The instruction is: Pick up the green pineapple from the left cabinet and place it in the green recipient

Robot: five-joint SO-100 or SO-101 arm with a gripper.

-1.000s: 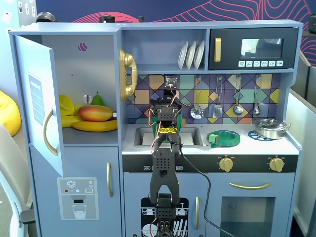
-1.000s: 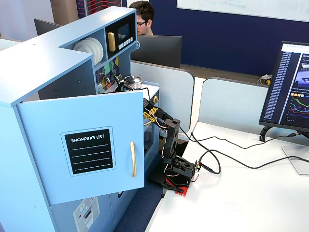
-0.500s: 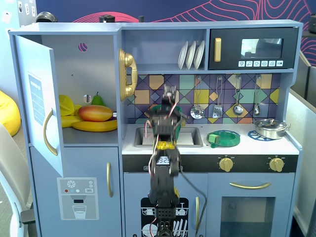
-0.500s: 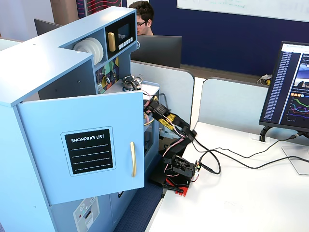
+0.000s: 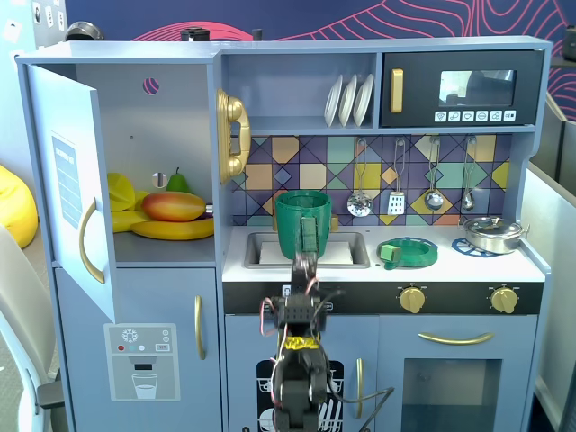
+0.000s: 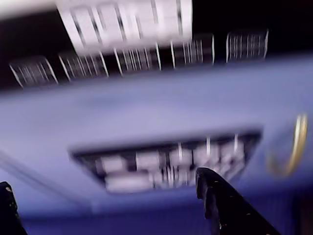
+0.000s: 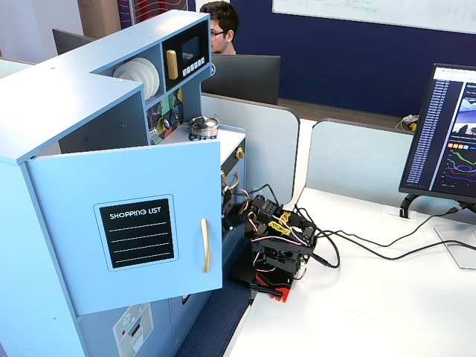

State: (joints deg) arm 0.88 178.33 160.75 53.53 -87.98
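Black fingers [image 6: 117, 205] spread apart before the blurred kitchen front; green recipient [image 5: 302, 223] stands upright, seemingly in the sink [image 5: 342, 252].

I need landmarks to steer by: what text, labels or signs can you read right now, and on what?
"SHOPPING LIST": black label on the open cabinet door.
Pale label on that door's other face: too small to read.
Microwave button icons: unreadable.
Monitor text: too small.
Wrist view: blurred, nothing legible.

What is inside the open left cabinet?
In the left cabinet: a mango, bananas, yellow fruit and a pear top. No green pineapple shows; the fruit may hide it.
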